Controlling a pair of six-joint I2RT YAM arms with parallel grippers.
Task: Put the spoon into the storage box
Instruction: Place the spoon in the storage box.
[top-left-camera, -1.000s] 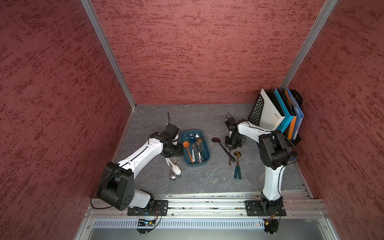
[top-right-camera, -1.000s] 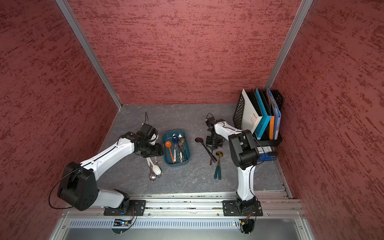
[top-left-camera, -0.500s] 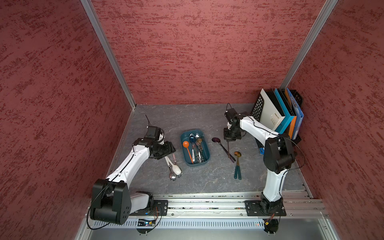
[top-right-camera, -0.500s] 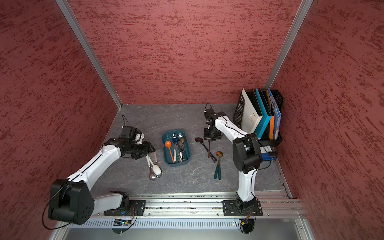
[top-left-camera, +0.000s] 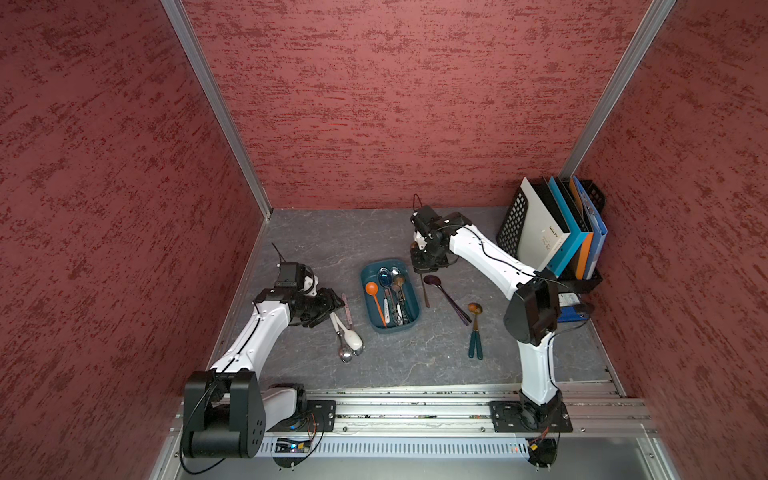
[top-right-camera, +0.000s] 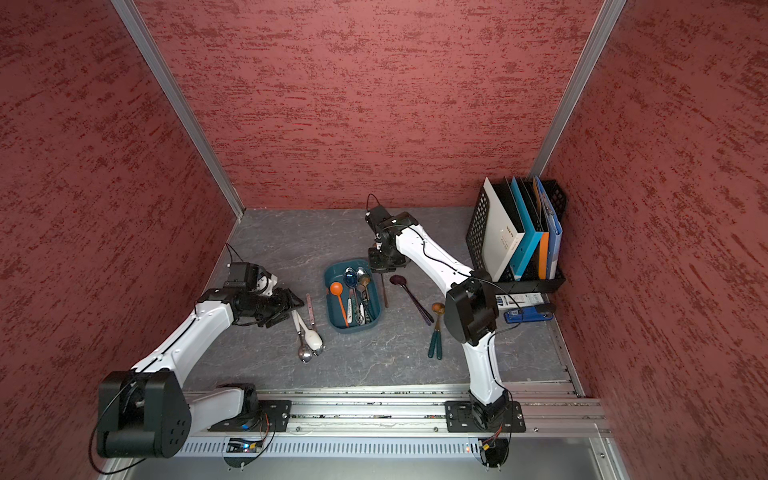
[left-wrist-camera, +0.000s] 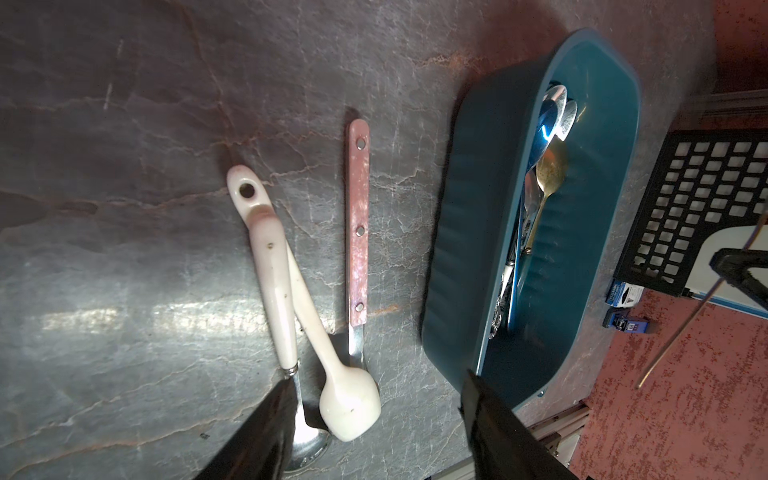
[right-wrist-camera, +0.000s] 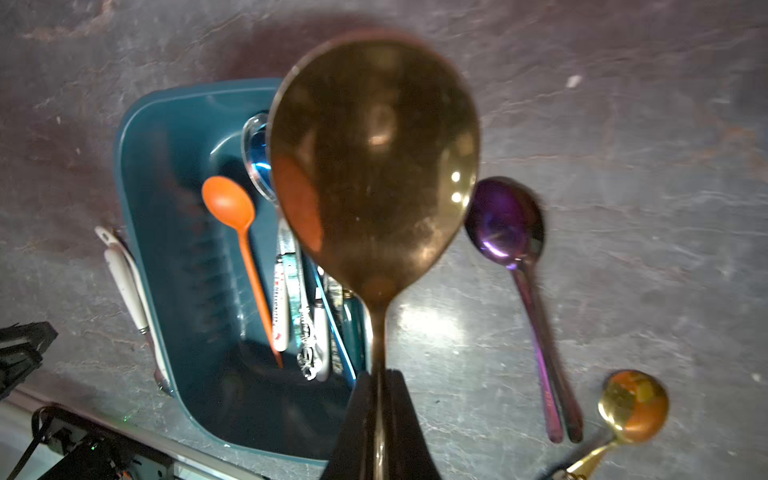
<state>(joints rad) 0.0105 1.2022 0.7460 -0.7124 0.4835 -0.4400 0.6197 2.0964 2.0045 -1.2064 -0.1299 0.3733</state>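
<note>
Right gripper (right-wrist-camera: 380, 399) grips the bronze spoon (right-wrist-camera: 374, 166) by its handle, beside the storage box (right-wrist-camera: 139, 195). Left gripper (left-wrist-camera: 378, 380) stands spread and empty over white-handled spoons (left-wrist-camera: 274, 266).

teal storage box (top-left-camera: 365, 303) w/ orange spoon (top-left-camera: 376, 302), purple spoon (top-left-camera: 449, 300), bronze spoon (right-wrist-camera: 374, 166), gry marbled table (top-left-camera: 415, 361), mottled red walls (top-left-camera: 395, 104)

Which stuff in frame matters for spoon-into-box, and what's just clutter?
Job:
storage box, several spoons already in it
bronze spoon, clamped in the right pincer
left pincer, open, near the white spoons
loose on the table: pink-handled spoon, purple spoon, gold-bowled spoon

Clutter:
black mesh rack with folders
blue item beside it
</note>
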